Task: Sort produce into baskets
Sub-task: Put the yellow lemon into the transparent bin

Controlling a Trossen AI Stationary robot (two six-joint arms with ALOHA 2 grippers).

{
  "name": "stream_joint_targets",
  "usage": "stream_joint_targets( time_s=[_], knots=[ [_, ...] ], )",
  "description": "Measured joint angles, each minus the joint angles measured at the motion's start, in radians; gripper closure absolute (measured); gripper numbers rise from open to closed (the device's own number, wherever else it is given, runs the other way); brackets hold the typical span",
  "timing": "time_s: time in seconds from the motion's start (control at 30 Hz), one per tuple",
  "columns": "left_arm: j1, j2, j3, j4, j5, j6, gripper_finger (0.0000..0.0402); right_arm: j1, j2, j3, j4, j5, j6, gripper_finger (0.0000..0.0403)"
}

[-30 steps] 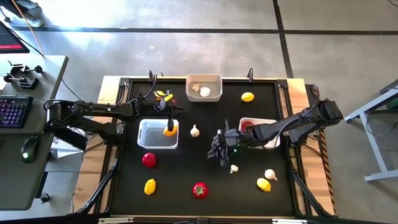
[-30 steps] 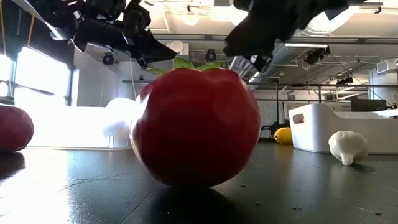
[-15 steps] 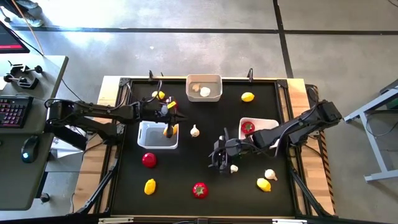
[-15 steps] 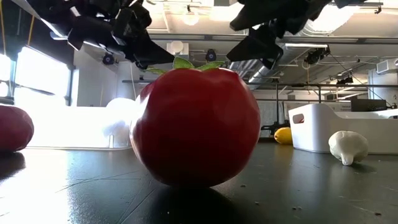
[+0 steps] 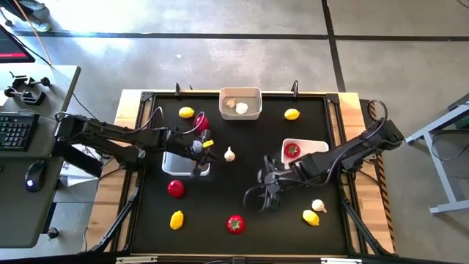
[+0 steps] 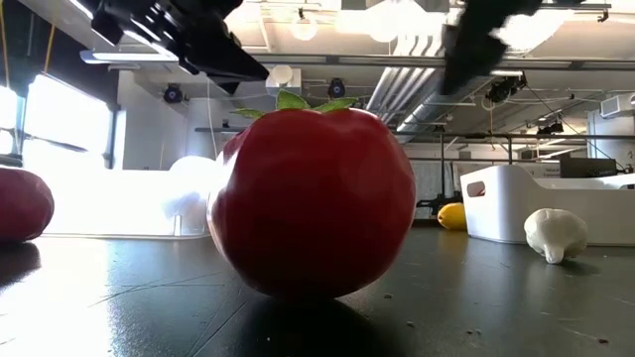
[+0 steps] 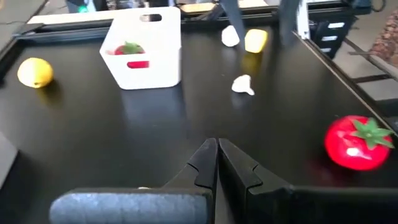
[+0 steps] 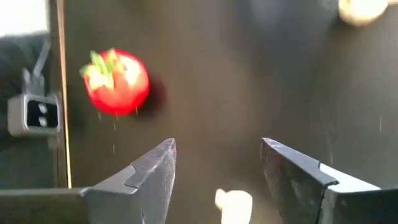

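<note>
My right gripper (image 5: 258, 202) (image 8: 217, 149) is open, low over the mat right of centre. A white garlic bulb (image 8: 233, 205) shows between its two fingers; I cannot tell if they touch it, and the high view hides it. My left gripper (image 5: 208, 149) (image 7: 217, 146) is shut and empty above the right end of the left white basket (image 5: 176, 163). The far basket (image 5: 240, 94) holds garlic bulbs. The right basket (image 5: 311, 144) holds a tomato (image 5: 292, 150). Loose on the mat lie lemons (image 5: 186, 112) (image 5: 292, 114), a garlic bulb (image 5: 229, 154) and tomatoes (image 5: 176, 188) (image 5: 234, 224).
More loose pieces: a lemon (image 5: 176, 218) near the front left, a lemon (image 5: 311, 217) and a garlic bulb (image 5: 319, 206) at the front right, a tomato (image 5: 201, 122) behind the left arm. The front tomato (image 6: 313, 198) fills the low view. A raised frame edges the mat.
My right gripper has gone toward the table's near edge and come over the garlic bulb, which now sits between its fingers. My left gripper has gone toward the near edge over the left basket, uncovering the lemon and tomato at the far left.
</note>
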Motion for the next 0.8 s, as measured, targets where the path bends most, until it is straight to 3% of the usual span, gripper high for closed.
stream_joint_targets(
  time_s=[0.17, 0.4, 0.57, 0.8],
  knots=[
    [-0.02, 0.0, 0.001, -0.037, -0.002, -0.014, 0.0402, 0.095, 0.0, 0.032, -0.209, -0.012, 0.251, 0.0178],
    [-0.028, 0.0, 0.001, -0.048, -0.004, -0.014, 0.0402, 0.218, 0.011, 0.04, -0.395, -0.118, 0.618, 0.0178],
    [-0.028, 0.0, 0.001, -0.048, -0.004, -0.014, 0.0402, 0.272, 0.065, 0.04, -0.437, -0.22, 0.717, 0.0158],
    [-0.028, 0.0, 0.001, -0.048, -0.004, -0.014, 0.0402, 0.279, 0.15, 0.04, -0.453, -0.258, 0.729, 0.011]
  ],
)
